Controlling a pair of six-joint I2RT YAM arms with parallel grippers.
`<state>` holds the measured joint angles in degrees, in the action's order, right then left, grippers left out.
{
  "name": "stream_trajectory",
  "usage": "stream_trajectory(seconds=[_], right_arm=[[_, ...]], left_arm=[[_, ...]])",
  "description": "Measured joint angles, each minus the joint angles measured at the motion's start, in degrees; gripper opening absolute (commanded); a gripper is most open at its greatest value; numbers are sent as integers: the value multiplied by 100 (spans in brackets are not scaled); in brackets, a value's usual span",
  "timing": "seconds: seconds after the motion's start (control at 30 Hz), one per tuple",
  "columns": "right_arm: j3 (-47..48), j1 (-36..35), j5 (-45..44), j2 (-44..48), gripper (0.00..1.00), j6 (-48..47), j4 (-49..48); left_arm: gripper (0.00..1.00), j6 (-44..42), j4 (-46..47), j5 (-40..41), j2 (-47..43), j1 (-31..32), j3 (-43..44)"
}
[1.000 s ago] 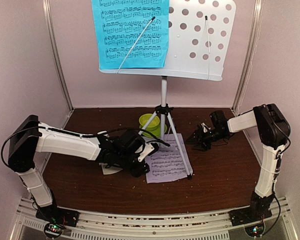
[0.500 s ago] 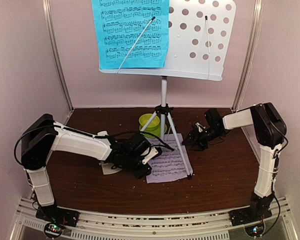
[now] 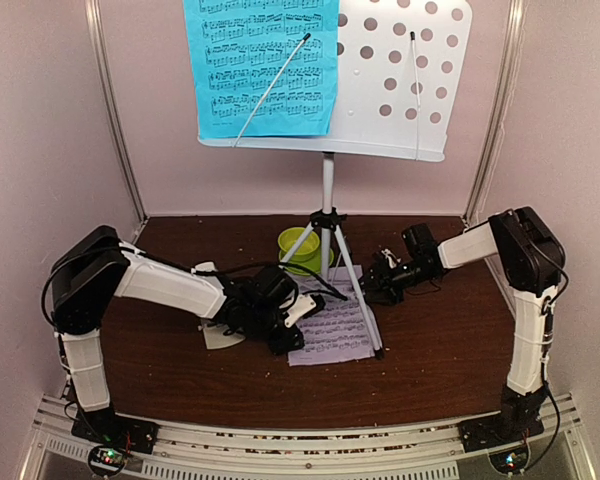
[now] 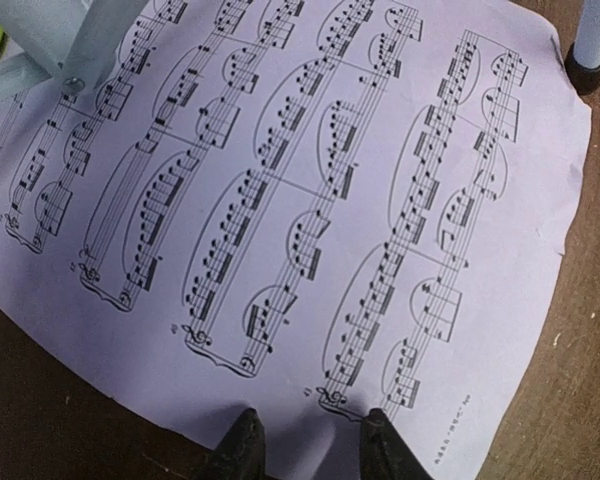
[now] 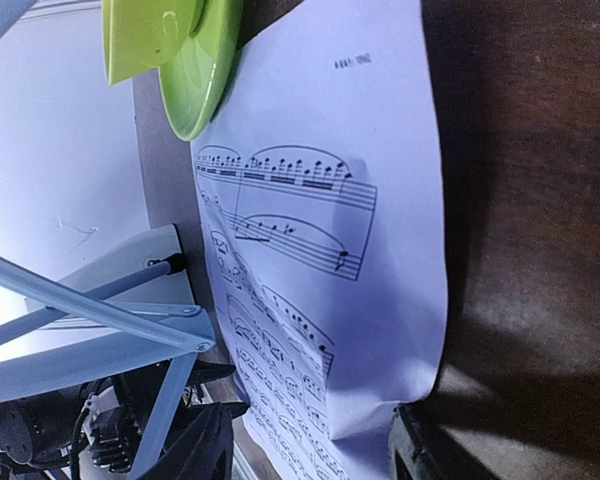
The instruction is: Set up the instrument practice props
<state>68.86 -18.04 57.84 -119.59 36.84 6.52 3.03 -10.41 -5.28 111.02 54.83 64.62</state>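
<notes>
A pale pink music sheet lies flat on the dark wooden table, between the silver tripod legs of the music stand, with one leg running along its right edge. The left gripper sits at the sheet's near edge, its two dark fingertips a little apart with paper showing between them, clamped on nothing. The right gripper comes in low from the far right corner (its jaws wide apart, one either side of the sheet's edge) and holds nothing either. Just behind the sheet stands the lime-green bowl on its saucer. Up on the stand's perforated desk, a blue music sheet covers the left half. A pale shape tucked behind the left arm is probably the metronome, though the arm hides most of it.
</notes>
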Motion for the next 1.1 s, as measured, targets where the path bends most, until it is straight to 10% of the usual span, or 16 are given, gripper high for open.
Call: stream_trajectory(seconds=[1.1], right_arm=[[-1091,-551,133,791,55,-216,398]], left_arm=[[30,-299,-9,-251,262,-85,337]])
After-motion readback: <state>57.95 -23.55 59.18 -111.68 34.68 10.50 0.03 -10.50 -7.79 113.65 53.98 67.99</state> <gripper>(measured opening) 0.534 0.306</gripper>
